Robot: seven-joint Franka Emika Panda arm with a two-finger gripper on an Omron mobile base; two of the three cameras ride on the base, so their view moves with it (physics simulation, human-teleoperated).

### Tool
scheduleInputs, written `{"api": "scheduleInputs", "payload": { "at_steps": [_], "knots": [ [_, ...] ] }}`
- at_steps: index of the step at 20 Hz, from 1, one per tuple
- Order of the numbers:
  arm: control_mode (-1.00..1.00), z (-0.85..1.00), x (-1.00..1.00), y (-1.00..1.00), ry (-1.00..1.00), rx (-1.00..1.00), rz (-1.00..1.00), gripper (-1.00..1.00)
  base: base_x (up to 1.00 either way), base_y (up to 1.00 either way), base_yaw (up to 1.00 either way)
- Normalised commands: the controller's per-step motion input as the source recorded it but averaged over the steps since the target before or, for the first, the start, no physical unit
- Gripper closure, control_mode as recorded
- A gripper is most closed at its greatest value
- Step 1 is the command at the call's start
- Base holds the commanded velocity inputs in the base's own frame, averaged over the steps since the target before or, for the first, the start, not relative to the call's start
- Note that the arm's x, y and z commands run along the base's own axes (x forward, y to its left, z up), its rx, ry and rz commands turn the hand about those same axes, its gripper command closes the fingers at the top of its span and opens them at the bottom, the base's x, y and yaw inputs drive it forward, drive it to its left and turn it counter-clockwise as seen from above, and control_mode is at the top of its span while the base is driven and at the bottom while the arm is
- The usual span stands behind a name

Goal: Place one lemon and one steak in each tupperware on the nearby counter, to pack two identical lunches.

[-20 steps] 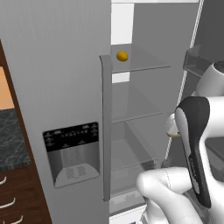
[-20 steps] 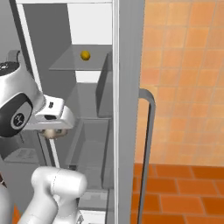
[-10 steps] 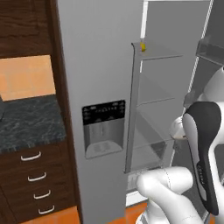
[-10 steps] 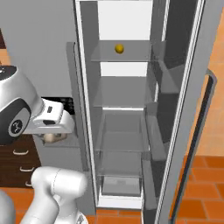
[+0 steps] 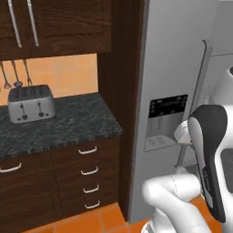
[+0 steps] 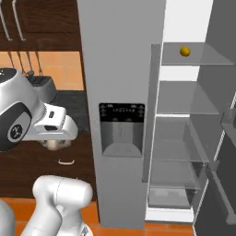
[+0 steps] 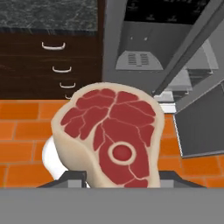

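- Pinched in the gripper (image 7: 120, 175): a raw steak (image 7: 109, 135).
- Beyond the gripper: counter (image 5: 63, 123) drawers.
- Far off, on an open-fridge shelf: a lemon (image 6: 185, 51).

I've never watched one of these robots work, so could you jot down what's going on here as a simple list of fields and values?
held item: steak, raw, red with a pale fat rim
gripper: shut on the steak
fridge: door open, glass shelves showing
lemon: on an upper fridge shelf
counter: dark speckled stone, left of the fridge
toaster: silver, on the counter
drawers: dark wood, curved silver handles
floor: orange tiles
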Motion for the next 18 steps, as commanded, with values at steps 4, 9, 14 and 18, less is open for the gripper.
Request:
{"api": "scheduleInputs", "payload": {
  "at_steps": [4, 9, 14, 18],
  "knots": [
    [1.0, 0.0, 0.0, 0.0, 0.0, 0.0, 0.0, 1.0, 0.0, 1.0, 0.0],
    [1.0, 0.0, 0.0, 0.0, 0.0, 0.0, 0.0, 1.0, 0.05, 1.0, 0.0],
    [1.0, 0.0, 0.0, 0.0, 0.0, 0.0, 0.0, 1.0, 0.23, 1.0, 0.0],
    [1.0, 0.0, 0.0, 0.0, 0.0, 0.0, 0.0, 1.0, 0.48, 1.0, 0.0]
  ]
}}
